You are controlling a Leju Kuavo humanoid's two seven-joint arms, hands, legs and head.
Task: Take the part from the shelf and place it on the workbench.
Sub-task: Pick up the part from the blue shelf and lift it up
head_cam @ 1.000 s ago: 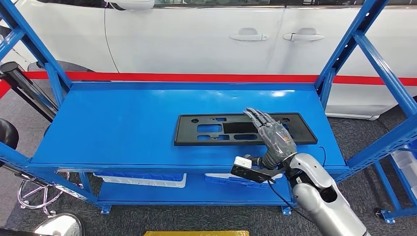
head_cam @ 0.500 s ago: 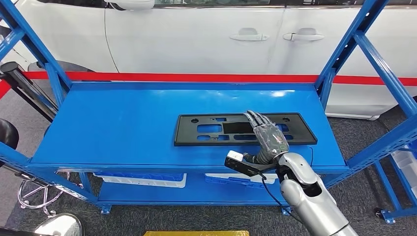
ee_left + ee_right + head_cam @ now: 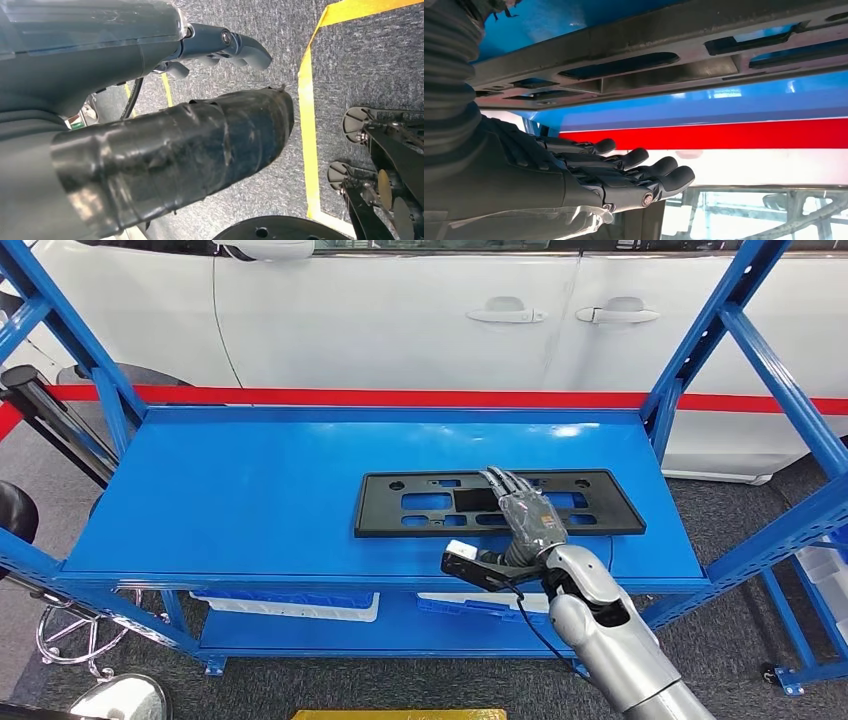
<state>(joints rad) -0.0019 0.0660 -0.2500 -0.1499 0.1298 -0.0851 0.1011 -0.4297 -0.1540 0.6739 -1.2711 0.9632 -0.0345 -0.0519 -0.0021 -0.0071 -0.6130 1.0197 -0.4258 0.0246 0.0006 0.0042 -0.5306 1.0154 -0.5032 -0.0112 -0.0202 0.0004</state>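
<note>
The part (image 3: 420, 502) is a long flat black plastic plate with several cut-outs, lying on the blue shelf (image 3: 250, 490) right of centre. My right hand (image 3: 525, 515) hovers over the plate's middle, reaching in from the front edge with its fingers stretched out flat and nothing in them. In the right wrist view the plate (image 3: 664, 75) runs across the picture, and a gap separates it from the straight fingers (image 3: 624, 170). My left hand (image 3: 150, 125) hangs over grey carpet and holds nothing.
A white car (image 3: 400, 320) stands close behind the shelf. Slanted blue uprights (image 3: 700, 350) frame both ends. White trays (image 3: 290, 605) sit on the lower shelf. A chrome stool base (image 3: 70, 640) is at the left. Yellow floor tape (image 3: 307, 150) crosses the carpet.
My right hand and forearm have slid to the left along the plate, near its middle. The plate has not moved.
</note>
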